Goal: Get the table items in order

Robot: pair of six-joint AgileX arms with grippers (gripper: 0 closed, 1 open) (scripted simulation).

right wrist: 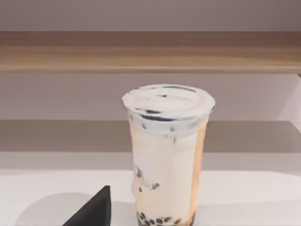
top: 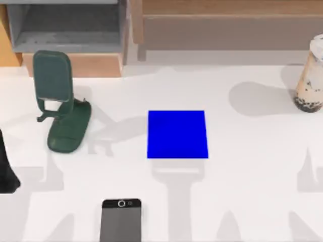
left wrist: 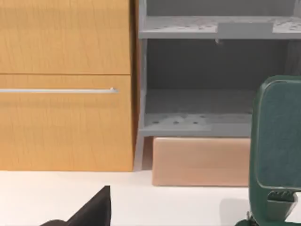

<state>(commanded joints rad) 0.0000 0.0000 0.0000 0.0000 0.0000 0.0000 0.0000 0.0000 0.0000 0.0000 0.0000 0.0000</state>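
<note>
Top view has the milk tea cup (top: 311, 75) standing upright at the table's (top: 252, 176) far right edge, well apart from the blue mat (top: 177, 134). Right wrist view looks straight at it, so my right arm seems nearer. Can't tell either gripper's state.

White table (top: 252, 176): phone stand (top: 63, 113), blue mat (top: 177, 134), smartphone (top: 120, 222), milk tea (top: 311, 75).
</note>
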